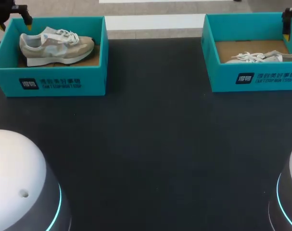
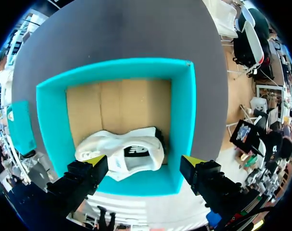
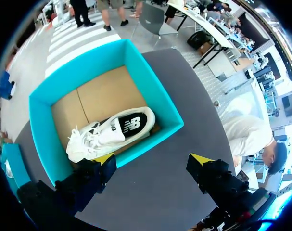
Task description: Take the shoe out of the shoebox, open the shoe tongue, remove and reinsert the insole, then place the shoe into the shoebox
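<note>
Hovering over the far left corner of the left shoebox [image 1: 54, 72], the left gripper [image 1: 13, 21] has its yellow-tipped fingers spread wide and grips nothing. Inside that teal box a beige shoe [image 1: 57, 45] stands upright on its sole on the brown cardboard floor, laces up, its heel toward the gripper's side and its toe toward the middle of the table [image 1: 150, 144]. In the left wrist view the shoe lies below the gap between the two fingers, close to the box wall nearest the gripper, and neither finger touches it; it looks almost white there, likely from the strong light. At the other side of the dark table, well apart from the first box, stands the right shoebox [image 1: 254, 67], also teal with a cardboard floor. The right gripper [image 1: 287, 26] hangs above its far right corner, fingers released and wide apart, holding nothing. A white shoe [image 1: 259, 57] rests low in this box near the front wall; in the right wrist view it seems to stand upright on its sole, with the dark insole showing inside its opening, just ahead of the gripper's fingers and clear of both.
</note>
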Controlling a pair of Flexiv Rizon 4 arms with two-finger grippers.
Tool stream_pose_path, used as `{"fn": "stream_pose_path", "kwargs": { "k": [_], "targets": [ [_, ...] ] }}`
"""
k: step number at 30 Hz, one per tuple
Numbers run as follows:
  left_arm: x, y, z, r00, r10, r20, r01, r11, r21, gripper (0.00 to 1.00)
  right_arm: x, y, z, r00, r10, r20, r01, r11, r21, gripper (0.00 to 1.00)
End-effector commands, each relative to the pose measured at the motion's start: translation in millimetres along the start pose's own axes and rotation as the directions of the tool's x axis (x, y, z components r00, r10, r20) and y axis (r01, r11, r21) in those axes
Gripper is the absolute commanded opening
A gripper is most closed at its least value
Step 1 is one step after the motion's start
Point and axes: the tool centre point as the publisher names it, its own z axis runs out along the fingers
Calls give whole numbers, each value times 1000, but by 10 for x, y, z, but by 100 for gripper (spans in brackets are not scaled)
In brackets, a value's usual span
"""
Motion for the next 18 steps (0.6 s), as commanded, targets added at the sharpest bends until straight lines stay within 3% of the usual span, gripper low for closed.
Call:
{"fn": "stream_pose_path", "kwargs": {
  "k": [1, 10, 18],
  "targets": [
    [107, 375, 234, 1000, -12, 21, 11, 999, 49, 100, 2, 6, 4, 1000, 0, -1, 0, 1000, 0, 100],
    [46, 385, 349, 998, -14, -63, 20, 995, 94, 100, 2, 6, 4, 1000, 0, -1, 0, 1000, 0, 100],
    [50, 406, 450, 997, -40, -69, 47, 994, 99, 100, 2, 6, 4, 1000, 0, -1, 0, 1000, 0, 100]
  ]
}}
